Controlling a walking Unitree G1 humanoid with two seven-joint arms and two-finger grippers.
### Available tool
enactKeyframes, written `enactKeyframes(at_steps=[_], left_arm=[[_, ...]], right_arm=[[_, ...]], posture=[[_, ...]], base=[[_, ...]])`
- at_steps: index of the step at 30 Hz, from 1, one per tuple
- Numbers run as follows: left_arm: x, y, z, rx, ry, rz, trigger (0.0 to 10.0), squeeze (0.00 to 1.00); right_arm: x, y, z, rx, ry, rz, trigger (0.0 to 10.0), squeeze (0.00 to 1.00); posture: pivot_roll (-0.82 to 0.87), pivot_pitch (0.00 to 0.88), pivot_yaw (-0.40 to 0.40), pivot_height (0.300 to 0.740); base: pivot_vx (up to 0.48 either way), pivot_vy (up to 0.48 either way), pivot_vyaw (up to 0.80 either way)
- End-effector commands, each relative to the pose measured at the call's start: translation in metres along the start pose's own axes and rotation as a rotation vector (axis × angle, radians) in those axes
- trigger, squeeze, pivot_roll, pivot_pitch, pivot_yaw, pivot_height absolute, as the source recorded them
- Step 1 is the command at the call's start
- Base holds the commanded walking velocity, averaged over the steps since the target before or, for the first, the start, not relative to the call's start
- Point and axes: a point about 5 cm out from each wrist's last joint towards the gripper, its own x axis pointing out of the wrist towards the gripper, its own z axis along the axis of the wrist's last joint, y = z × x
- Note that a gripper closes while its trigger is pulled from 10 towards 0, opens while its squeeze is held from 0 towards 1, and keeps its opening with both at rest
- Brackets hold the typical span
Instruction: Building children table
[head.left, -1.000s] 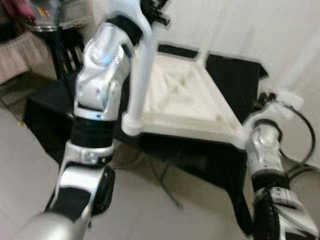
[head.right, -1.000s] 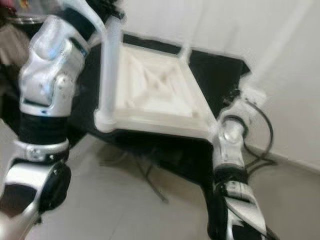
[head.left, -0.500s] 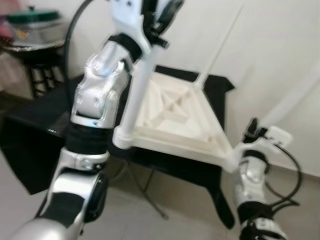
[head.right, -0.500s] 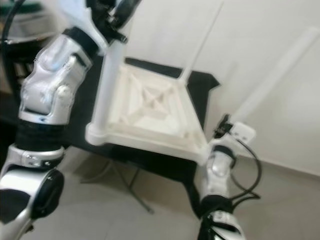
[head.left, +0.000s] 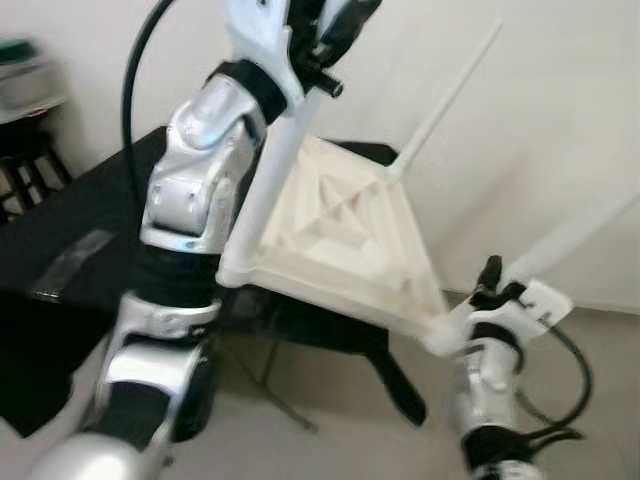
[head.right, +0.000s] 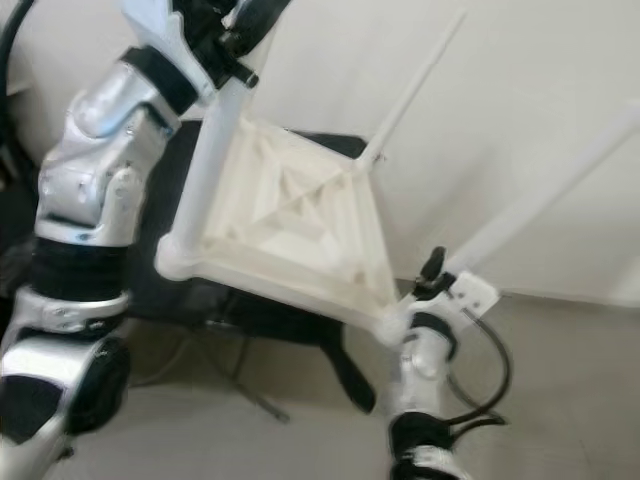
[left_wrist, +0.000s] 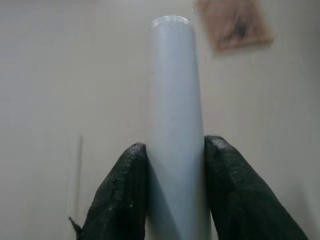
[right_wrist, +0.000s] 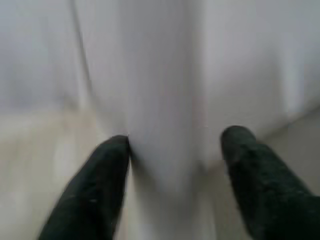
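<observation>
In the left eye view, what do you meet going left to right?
Black table → left arm's silver elbow joint → white table leg held by the left gripper → upturned white tabletop → right gripper at the near right leg.
</observation>
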Motion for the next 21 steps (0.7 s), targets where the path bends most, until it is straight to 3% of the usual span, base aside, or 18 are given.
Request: enactKeyframes(at_steps=[1, 2, 6, 7, 15, 16, 17, 18, 21], left_arm=[[-0.035, 0.05, -0.062, 0.035, 0.267, 0.31, 10.0, 0.0], [-0.067, 0.066, -0.101, 0.076, 0.438, 0.44, 7.7, 0.0], [-0.067, 0.066, -0.101, 0.076, 0.438, 0.44, 7.7, 0.0], [-0.087, 0.076, -0.119, 0.102, 0.53, 0.527, 0.0, 0.0], [-0.096, 0.09, -0.119, 0.101, 0.565, 0.604, 0.0, 0.0], [-0.095, 0.092, -0.118, 0.116, 0.562, 0.616, 8.9, 0.0], [-0.095, 0.092, -0.118, 0.116, 0.562, 0.616, 8.9, 0.0], [-0.094, 0.092, -0.117, 0.124, 0.556, 0.625, 10.0, 0.0], [-0.093, 0.093, -0.117, 0.131, 0.553, 0.631, 10.0, 0.0]], right_arm=[[0.038, 0.206, 0.178, -0.249, -0.409, 0.703, 10.0, 1.0], [0.034, 0.205, 0.156, -0.31, -0.348, 0.756, 10.0, 1.0], [0.034, 0.205, 0.156, -0.31, -0.348, 0.756, 10.0, 1.0], [0.035, 0.201, 0.148, -0.331, -0.318, 0.784, 10.0, 0.0], [0.041, 0.182, 0.144, -0.314, -0.313, 0.763, 10.0, 0.0], [0.039, 0.181, 0.143, -0.312, -0.311, 0.766, 10.0, 0.0], [0.039, 0.181, 0.143, -0.312, -0.311, 0.766, 10.0, 0.0], [0.037, 0.18, 0.141, -0.311, -0.307, 0.769, 10.0, 0.0], [0.036, 0.18, 0.141, -0.31, -0.305, 0.773, 10.0, 0.0]], posture=[[0.09, 0.0, 0.0, 0.74], [0.09, 0.0, 0.0, 0.74], [0.09, 0.0, 0.0, 0.74], [0.08, 0.0, 0.0, 0.74], [0.08, 0.0, 0.0, 0.74], [0.08, 0.0, 0.0, 0.74], [0.08, 0.0, 0.0, 0.74], [0.07, 0.0, 0.0, 0.74], [0.07, 0.0, 0.0, 0.74]], base=[[0.0, 0.0, 0.0], [0.0, 0.0, 0.0], [0.0, 0.0, 0.0], [0.0, 0.0, 0.0], [0.0, 0.0, 0.0], [0.0, 0.0, 0.0], [0.0, 0.0, 0.0], [0.0, 0.0, 0.0], [0.0, 0.0, 0.0]])
